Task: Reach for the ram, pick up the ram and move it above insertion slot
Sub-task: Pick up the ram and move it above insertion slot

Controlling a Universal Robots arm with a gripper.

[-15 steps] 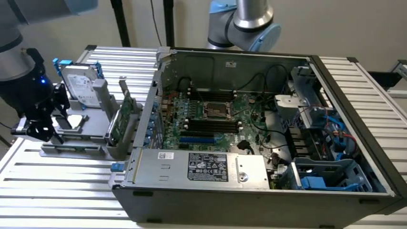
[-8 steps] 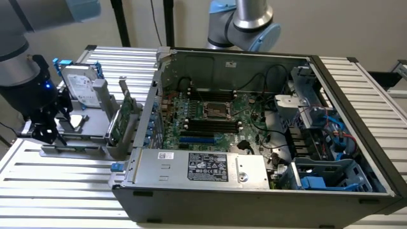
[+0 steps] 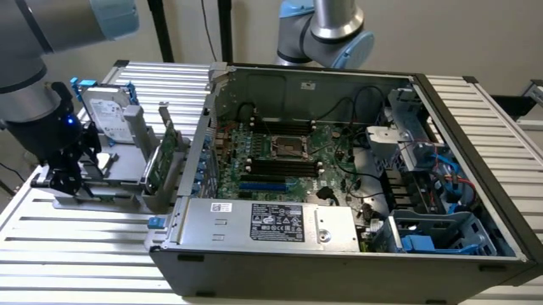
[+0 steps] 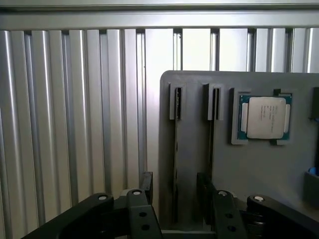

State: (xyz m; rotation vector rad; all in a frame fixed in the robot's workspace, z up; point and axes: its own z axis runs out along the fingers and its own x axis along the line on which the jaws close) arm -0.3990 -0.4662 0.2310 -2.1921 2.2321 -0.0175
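My gripper [image 4: 175,185] hangs open over the grey parts holder [image 4: 259,169]. Its two black fingers [image 4: 147,183] straddle one of the holder's two long narrow slots [image 4: 175,149]. A thin dark line runs along that slot; whether it is the ram seen edge-on, I cannot tell. In the exterior view the gripper [image 3: 68,181] sits low at the holder's [image 3: 102,190] left end, at the far left of the table. The motherboard's black ram slots [image 3: 284,166] lie inside the open computer case [image 3: 339,254], well to the exterior view's right of the gripper.
A CPU chip [image 4: 263,117] rests in a pocket of the holder. A hard drive [image 3: 110,114] and a green expansion card [image 3: 166,149] stand upright on the holder, between gripper and case. A second arm [image 3: 327,32] stands behind the case. The ribbed metal table [image 3: 76,254] spreads around.
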